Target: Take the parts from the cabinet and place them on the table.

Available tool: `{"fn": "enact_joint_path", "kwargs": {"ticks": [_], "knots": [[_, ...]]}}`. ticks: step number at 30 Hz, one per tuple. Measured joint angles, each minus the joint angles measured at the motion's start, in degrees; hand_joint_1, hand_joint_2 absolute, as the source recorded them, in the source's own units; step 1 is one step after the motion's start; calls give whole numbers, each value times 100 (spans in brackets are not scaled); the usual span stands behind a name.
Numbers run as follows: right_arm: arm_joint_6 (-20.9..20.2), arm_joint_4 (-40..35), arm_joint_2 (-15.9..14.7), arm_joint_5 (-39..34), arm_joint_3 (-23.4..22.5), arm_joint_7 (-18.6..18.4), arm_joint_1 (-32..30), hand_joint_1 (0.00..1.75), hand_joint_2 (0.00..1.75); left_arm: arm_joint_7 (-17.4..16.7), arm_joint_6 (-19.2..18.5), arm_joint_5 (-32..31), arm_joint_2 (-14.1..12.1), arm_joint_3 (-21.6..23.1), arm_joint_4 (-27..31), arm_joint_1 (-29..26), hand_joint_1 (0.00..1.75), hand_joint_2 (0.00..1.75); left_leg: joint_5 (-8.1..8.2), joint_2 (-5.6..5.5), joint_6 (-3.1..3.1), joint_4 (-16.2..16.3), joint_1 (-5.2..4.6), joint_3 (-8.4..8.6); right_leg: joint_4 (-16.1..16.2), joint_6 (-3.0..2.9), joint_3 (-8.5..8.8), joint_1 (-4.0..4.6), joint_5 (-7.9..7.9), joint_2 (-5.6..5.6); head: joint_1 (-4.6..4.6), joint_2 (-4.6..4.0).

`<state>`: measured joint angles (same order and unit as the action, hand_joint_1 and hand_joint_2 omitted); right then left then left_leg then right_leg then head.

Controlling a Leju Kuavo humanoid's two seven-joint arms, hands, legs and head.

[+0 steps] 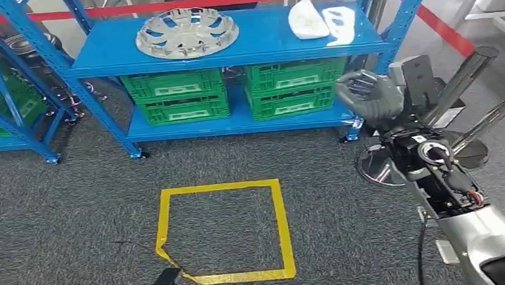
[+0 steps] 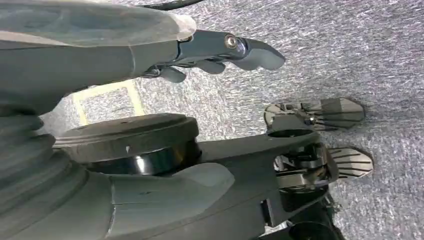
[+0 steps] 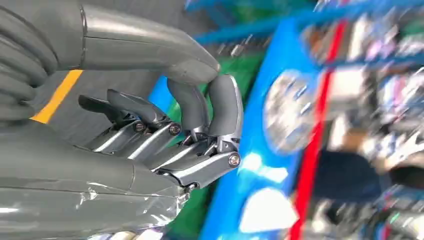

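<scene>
silver hubcap (image 1: 187,32) flat on cabinet (image 1: 245,48) top shelf | white parts (image 1: 320,20) near, right side

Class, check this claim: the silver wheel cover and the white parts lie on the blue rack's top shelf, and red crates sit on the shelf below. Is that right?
Not quite. The crates on the lower shelf are green, not red, as the head view shows. The rest holds: the silver wheel cover and the white parts lie on the blue rack's top shelf.
</scene>
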<state>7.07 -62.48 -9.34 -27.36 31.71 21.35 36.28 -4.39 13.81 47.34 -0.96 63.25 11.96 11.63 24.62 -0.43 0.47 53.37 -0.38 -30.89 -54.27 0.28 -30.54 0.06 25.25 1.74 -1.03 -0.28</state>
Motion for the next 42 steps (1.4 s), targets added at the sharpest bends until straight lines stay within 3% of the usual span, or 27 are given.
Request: {"fn": "enact_joint_path", "kwargs": {"ticks": [4,9,12,17,35,40,42], "knots": [[-755,-407,199,-628,77,186,-192,175,175,-20,-33,-59,4,0,0,-1,0,175,1,2,-2,-1,-1,0,0,0,0,-1,0,3,4,0],[-1008,-794,431,-683,210,273,-380,175,175,-24,-42,-63,7,0,0,-13,0,175,1,1,-2,-1,-1,-1,1,0,-1,-2,0,1,6,0],[-978,-1049,531,-355,323,317,-520,175,175,-24,-31,-55,7,0,0,-47,0,175,1,3,-2,-1,-1,-1,1,0,-4,-2,0,5,4,0],[-589,-1559,608,271,534,271,-802,175,175,22,-22,-24,7,0,0,-95,0,175,2,2,-2,-1,-1,-1,1,-3,-5,-1,4,2,7,0],[823,-2459,623,1092,468,313,-1644,175,175,57,-55,-11,-24,0,0,-104,0,175,4,5,-5,-2,-1,-1,2,-4,-9,-2,5,9,9,0],[1568,-2521,621,1601,365,22,-1700,175,175,59,-55,-11,-20,0,0,-114,0,175,4,5,-5,-2,-1,-2,2,-4,-9,-2,5,7,9,0],[1623,-2553,621,1663,339,-22,-1707,175,175,59,-52,-11,-20,0,0,-120,0,175,5,8,-7,-2,-1,-1,2,-4,-10,-2,5,14,9,0]]}}
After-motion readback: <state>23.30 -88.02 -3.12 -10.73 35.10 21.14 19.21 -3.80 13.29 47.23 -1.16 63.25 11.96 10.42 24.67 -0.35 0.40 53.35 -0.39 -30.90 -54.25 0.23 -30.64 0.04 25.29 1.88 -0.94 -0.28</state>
